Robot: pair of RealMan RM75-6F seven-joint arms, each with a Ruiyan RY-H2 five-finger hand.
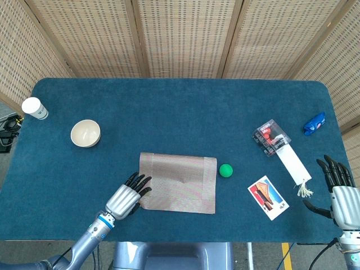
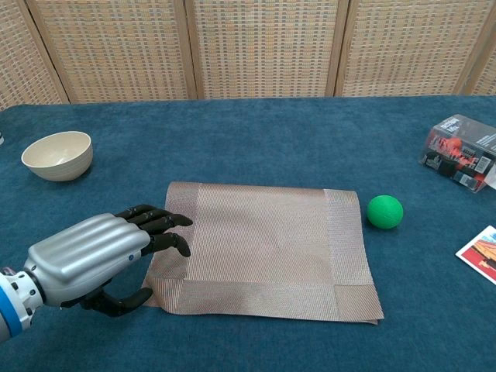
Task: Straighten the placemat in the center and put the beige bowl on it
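1. The placemat (image 1: 178, 183) lies on the blue table (image 1: 169, 112) near its middle, toward the 6 o'clock edge, its sides close to square with the table edges.
2. The left robot hand (image 2: 101, 260) sits at the placemat's 8 o'clock corner; its dark fingers (image 2: 159, 229) lie on the mat's left border while the thumb curls at the mat's near corner. Whether it pinches the mat or only presses on it, I cannot tell.
3. The bowl (image 1: 85, 133), beige and upright, stands on bare table at 10 o'clock from the placemat, well apart from it.
4. A white cup (image 1: 34, 108) stands at 10 o'clock from the bowl, near the table's left edge.
5. A green ball (image 1: 225, 170) rests just beside the placemat's right edge, at 3 o'clock.
6. The right robot hand (image 1: 340, 191) hovers at the table's right edge, fingers spread, holding nothing.
7. A card (image 1: 268, 197) lies at 9 o'clock from the right robot hand.
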